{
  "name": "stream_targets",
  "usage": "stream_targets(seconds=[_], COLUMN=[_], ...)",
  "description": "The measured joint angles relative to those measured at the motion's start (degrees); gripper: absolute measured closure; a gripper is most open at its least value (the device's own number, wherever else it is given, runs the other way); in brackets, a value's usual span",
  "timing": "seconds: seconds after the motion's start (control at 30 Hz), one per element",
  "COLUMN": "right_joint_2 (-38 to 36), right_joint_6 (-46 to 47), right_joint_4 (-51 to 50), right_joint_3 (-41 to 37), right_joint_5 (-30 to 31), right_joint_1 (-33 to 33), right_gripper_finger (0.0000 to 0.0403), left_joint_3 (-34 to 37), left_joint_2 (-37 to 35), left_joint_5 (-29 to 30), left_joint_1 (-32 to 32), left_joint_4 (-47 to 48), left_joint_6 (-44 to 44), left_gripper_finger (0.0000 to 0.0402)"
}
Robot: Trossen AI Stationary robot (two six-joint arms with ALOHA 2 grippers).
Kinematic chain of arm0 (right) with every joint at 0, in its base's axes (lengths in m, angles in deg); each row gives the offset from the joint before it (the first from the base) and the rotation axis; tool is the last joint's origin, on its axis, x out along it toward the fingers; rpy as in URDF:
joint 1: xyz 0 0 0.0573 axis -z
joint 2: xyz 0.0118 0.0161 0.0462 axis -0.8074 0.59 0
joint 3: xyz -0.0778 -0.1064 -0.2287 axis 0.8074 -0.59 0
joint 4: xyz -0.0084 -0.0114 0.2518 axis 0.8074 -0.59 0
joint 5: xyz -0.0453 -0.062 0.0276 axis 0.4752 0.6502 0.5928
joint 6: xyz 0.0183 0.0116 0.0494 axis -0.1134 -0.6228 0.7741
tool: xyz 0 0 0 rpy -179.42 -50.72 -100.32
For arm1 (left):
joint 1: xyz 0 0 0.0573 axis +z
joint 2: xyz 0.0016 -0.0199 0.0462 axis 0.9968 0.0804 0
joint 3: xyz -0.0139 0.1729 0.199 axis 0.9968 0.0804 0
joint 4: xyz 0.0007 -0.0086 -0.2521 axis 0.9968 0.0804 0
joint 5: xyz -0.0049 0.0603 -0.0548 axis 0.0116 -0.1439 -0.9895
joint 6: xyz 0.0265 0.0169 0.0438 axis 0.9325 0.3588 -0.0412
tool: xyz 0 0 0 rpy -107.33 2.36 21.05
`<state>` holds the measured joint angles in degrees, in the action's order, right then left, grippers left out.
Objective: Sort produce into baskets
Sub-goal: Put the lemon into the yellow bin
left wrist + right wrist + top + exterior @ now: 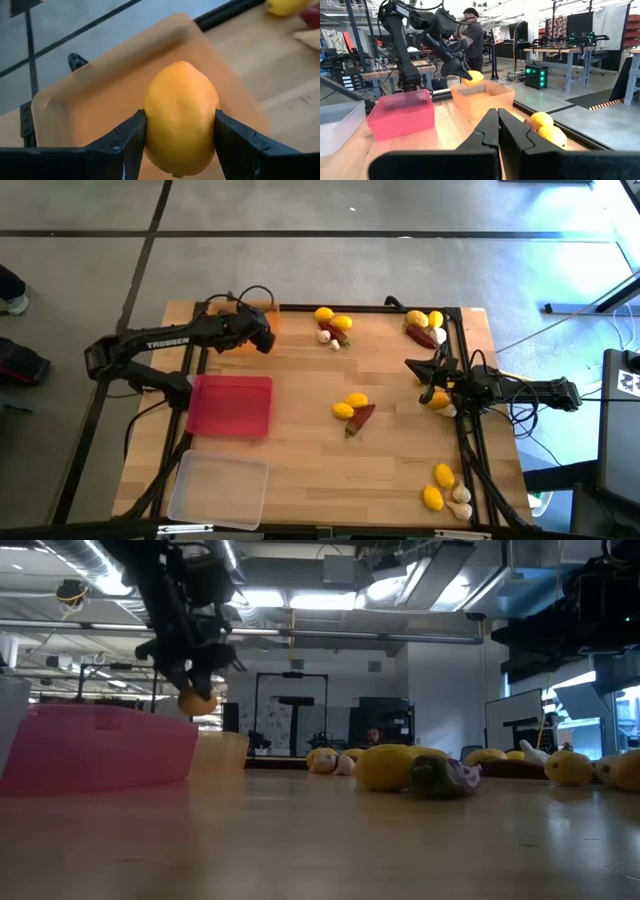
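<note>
The work surface is a light wooden table (300, 430) edged by a dark frame, standing on grey concrete floor in an open workshop with benches, equipment racks and a person (472, 37) beyond the far edge. The left gripper (461, 75), at about 10 o'clock on the table, clamps a lemon (181, 117) above the orange basket (482, 97), with the red-pink basket (231, 405) and clear basket (218, 490) toward 8 o'clock. The right gripper (430, 373), fingers pressed together and empty, waits at 3 o'clock near loose produce (352, 410) scattered from centre to the right edge.
</note>
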<state>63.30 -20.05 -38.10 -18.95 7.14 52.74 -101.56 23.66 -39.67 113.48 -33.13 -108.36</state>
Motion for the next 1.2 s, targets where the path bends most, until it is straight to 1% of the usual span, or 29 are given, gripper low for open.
stream_targets(seconds=[0.07,0.17,0.33,0.6,0.77,1.03,1.2], right_joint_2=[0.0,0.0,0.0,0.0,0.0,0.0,0.0], right_joint_6=[0.0,0.1,0.1,0.8,0.8,0.8,0.8], right_joint_4=[-0.1,-0.5,-1.8,-1.3,-1.3,-1.4,-1.3], right_joint_3=[0.0,0.0,0.0,0.0,0.0,0.0,0.0], right_joint_5=[0.0,0.0,0.0,-0.2,-0.2,-0.2,-0.2], right_joint_1=[0.0,0.0,0.0,0.0,0.0,0.0,0.0], right_gripper_finger=[0.0398,0.0398,0.0398,0.0398,0.0398,0.0398,0.0398], left_joint_3=[1.1,2.7,3.3,3.3,3.6,8.1,10.1], left_joint_2=[0.0,0.0,-0.1,-0.1,-0.1,-0.1,-0.1], left_joint_5=[0.1,0.0,0.1,2.1,2.1,2.2,2.1], left_joint_1=[1.0,2.1,3.9,7.7,11.2,17.0,17.8], left_joint_4=[-1.2,-0.5,5.9,9.5,9.7,8.9,8.6], left_joint_6=[0.0,0.9,0.0,0.0,0.6,0.7,0.9], left_gripper_finger=[0.0205,0.0205,0.0205,0.0205,0.0205,0.0205,0.0205])
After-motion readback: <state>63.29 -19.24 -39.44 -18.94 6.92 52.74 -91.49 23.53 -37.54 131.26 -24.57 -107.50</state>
